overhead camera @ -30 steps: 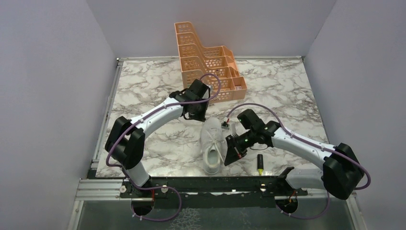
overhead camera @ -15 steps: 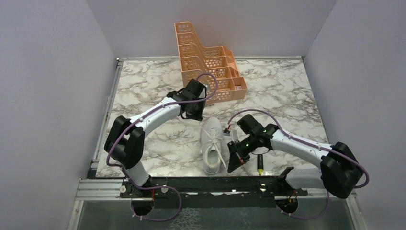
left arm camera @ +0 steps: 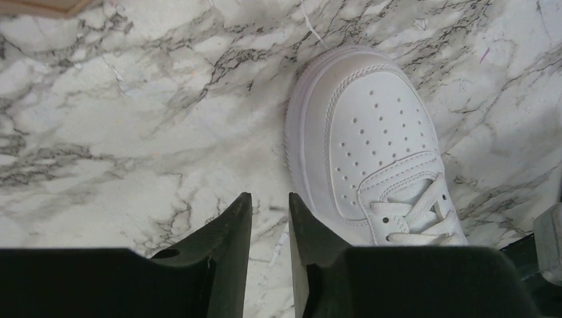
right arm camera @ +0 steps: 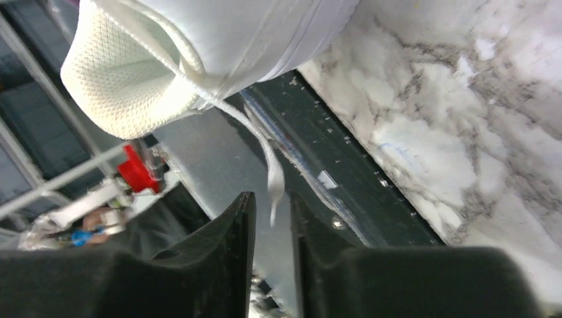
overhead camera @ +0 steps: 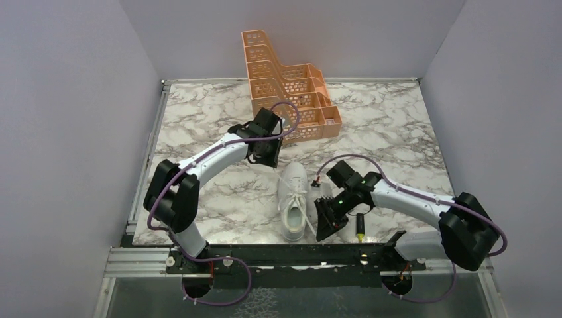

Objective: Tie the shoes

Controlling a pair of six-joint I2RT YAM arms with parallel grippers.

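The right gripper (right arm camera: 272, 199) is barely parted, a lace (right arm camera: 272, 177) end dangling unpinched into its gap; the left gripper (left arm camera: 270, 199), equally narrow and empty, sits beside the toe of the sneaker (left arm camera: 378, 126). It lies between the arms near the front edge of the table (overhead camera: 397, 132) — better to pinch the lace above its tip.

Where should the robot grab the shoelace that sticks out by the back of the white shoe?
Grab the lace near its loose tip, coming from the heel end of the sneaker. That stretch runs free and thin past the heel, straight toward the right gripper's fingers, which can close on either side.
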